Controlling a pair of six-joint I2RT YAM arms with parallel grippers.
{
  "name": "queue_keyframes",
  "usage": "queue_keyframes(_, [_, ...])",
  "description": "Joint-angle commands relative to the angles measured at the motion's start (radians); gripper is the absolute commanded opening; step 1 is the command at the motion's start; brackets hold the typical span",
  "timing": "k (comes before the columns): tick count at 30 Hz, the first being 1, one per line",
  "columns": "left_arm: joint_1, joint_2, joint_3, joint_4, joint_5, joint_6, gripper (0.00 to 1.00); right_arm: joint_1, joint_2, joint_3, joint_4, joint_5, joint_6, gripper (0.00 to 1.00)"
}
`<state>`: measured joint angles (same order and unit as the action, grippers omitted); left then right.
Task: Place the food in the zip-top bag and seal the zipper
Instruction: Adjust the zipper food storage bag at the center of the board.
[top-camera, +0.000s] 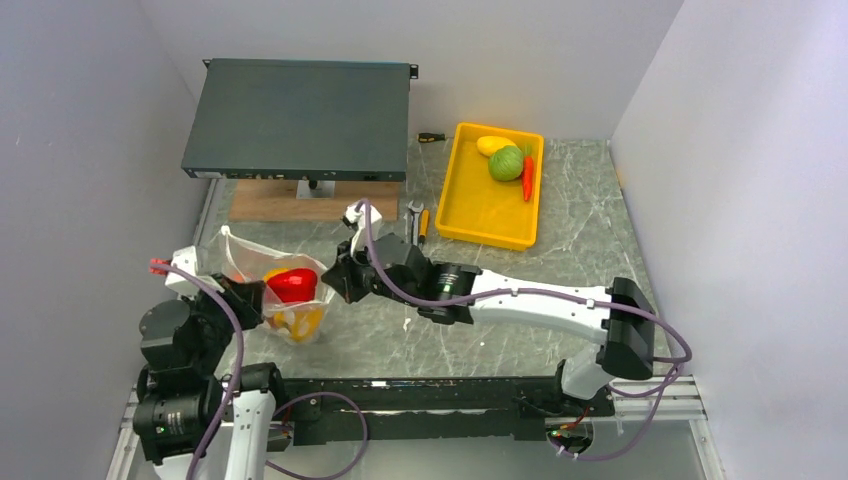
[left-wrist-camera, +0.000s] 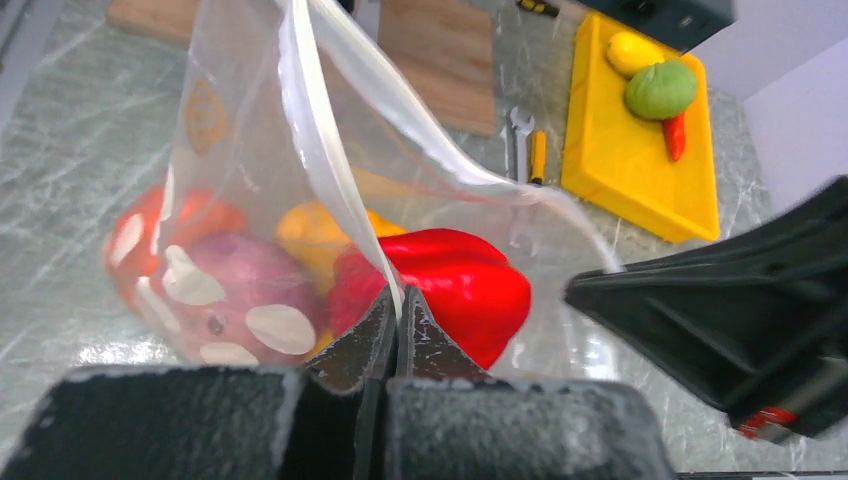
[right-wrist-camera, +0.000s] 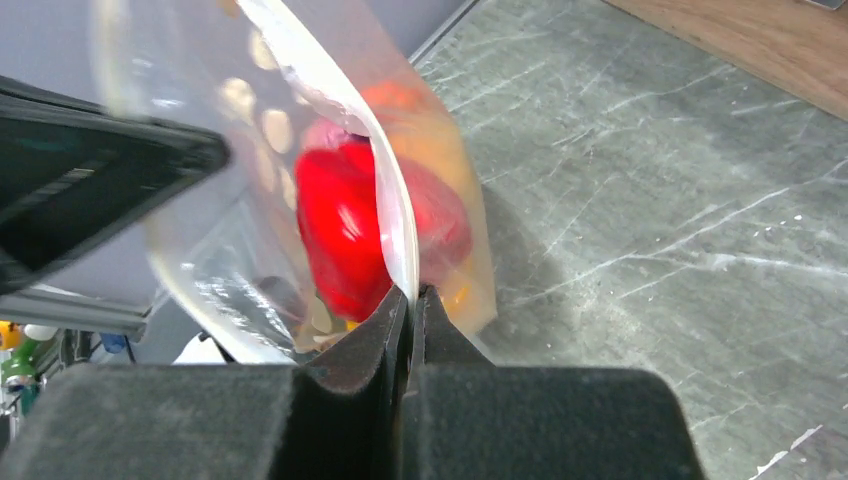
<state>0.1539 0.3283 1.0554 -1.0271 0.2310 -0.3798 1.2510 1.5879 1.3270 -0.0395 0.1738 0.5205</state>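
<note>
The clear dotted zip-top bag (top-camera: 262, 262) stands open at the left, holding a red pepper (top-camera: 291, 284), a purple piece (left-wrist-camera: 250, 290), and orange and yellow pieces (left-wrist-camera: 310, 232). My left gripper (left-wrist-camera: 396, 296) is shut on the whitish zipper (left-wrist-camera: 320, 160) at the bag's near-left mouth edge. My right gripper (right-wrist-camera: 408, 294) is shut on the opposite mouth edge (right-wrist-camera: 395, 215), next to the red pepper (right-wrist-camera: 340, 225). A yellow fruit (top-camera: 493, 145), a green cabbage (top-camera: 506, 163) and an orange carrot (top-camera: 528, 176) lie in the yellow tray (top-camera: 480, 205).
A dark flat case (top-camera: 300, 118) on a wooden block (top-camera: 290, 200) stands at the back left. A wrench (top-camera: 415, 212) and a small screwdriver (top-camera: 424, 224) lie left of the tray; another screwdriver (top-camera: 432, 137) lies by its back-left corner. Walls close in on both sides.
</note>
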Motion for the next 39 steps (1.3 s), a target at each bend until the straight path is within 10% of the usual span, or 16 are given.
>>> queue_keyframes(1, [0.004, -0.051, -0.199, 0.032, 0.012, -0.053, 0.00, 0.004, -0.031, -0.068, 0.057, 0.038, 0.029, 0.00])
queue_keyframes(26, [0.005, -0.015, -0.229, -0.025, -0.078, -0.010, 0.00, 0.061, -0.031, -0.042, 0.002, 0.103, -0.027, 0.00])
queue_keyframes(31, [0.005, 0.019, -0.246, -0.014, -0.044, -0.003, 0.00, 0.059, -0.085, 0.002, -0.062, 0.155, -0.104, 0.43])
queue_keyframes(39, [0.010, 0.043, -0.252, -0.009, -0.018, 0.013, 0.00, 0.040, -0.232, -0.051, -0.079, 0.340, -0.227, 0.66])
